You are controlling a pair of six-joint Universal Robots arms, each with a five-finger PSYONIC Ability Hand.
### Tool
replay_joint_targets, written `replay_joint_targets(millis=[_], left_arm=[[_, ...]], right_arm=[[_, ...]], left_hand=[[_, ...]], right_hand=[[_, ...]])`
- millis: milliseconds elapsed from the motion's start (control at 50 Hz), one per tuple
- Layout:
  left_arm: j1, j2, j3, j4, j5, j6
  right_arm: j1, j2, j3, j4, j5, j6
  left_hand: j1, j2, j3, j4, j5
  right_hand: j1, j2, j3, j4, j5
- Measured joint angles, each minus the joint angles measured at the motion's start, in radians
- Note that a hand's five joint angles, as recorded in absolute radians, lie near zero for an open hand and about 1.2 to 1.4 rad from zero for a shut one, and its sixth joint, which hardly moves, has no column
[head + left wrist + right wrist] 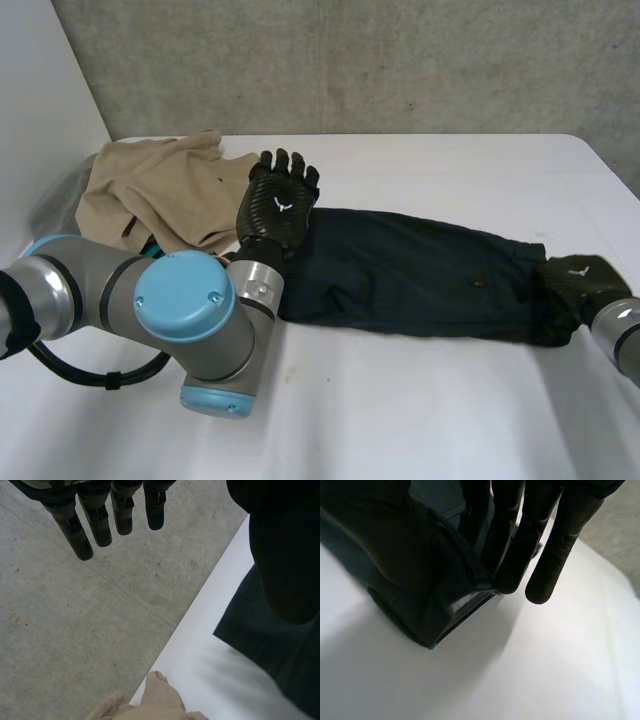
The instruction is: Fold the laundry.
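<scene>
Dark trousers lay stretched lengthwise across the white worktop, flat and apparently doubled leg on leg, wide end toward the left arm and narrow end toward the right. Beige garment sat crumpled at the far left corner of the worktop, just beside the wide end.

Left hand was raised above the wide end, palm away from the head camera, its fingers straight and slightly spread, holding nothing. Right hand was at the narrow end; its fingers were straight, with the hem bunched against them and seemingly pinched by the thumb, the edge lifted a little off the worktop.

Progress, as judged: early. The trousers had at most a lengthwise fold; the crosswise folds remained. The beige garment looked untouched.

Writing: none legible. A small pale mark on the back of the left hand could not be read. A tiny light spot on the trousers was possibly a button.
</scene>
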Motion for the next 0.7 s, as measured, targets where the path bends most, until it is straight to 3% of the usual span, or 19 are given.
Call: replay_joint_targets(millis=[120, 240, 320, 460, 600, 700], left_arm=[[0.003, 0.033, -0.019, -0.002, -0.008, 0.001], [0.016, 0.09, -0.066, -0.003, -0.01, -0.001], [0.023, 0.117, -0.095, -0.003, -0.01, -0.004], [0.029, 0.148, -0.136, -0.002, -0.011, -0.026], [0.032, 0.159, -0.147, -0.002, -0.012, -0.037], [0.035, 0.16, -0.14, -0.002, -0.013, -0.037]], right_arm=[[-0.059, -0.089, 0.003, 0.019, -0.001, -0.114], [-0.137, -0.149, -0.011, 0.062, -0.003, -0.361], [-0.103, -0.155, -0.044, 0.065, -0.016, -0.453], [0.156, -0.126, -0.138, 0.026, -0.13, -0.513], [0.427, 0.009, -0.17, -0.038, -0.335, -0.549], [0.539, 0.101, -0.182, -0.046, -0.387, -0.594]], left_hand=[[0.0, 0.0, 0.0, 0.0, 0.0], [0.0, 0.0, 0.0, 0.0, 0.0], [0.0, 0.0, 0.0, 0.0, 0.0], [0.0, 0.0, 0.0, 0.0, 0.0], [0.0, 0.0, 0.0, 0.0, 0.0], [0.0, 0.0, 0.0, 0.0, 0.0]], right_hand=[[0.03, 0.0, 0.001, 0.001, 0.043], [0.058, 0.0, 0.001, 0.002, 0.054], [0.074, 0.0, 0.001, 0.002, 0.054], [0.088, 0.0, 0.014, 0.002, 0.067], [0.092, 0.0, 0.014, 0.002, 0.068], [0.079, -0.038, -0.03, -0.041, 0.039]])
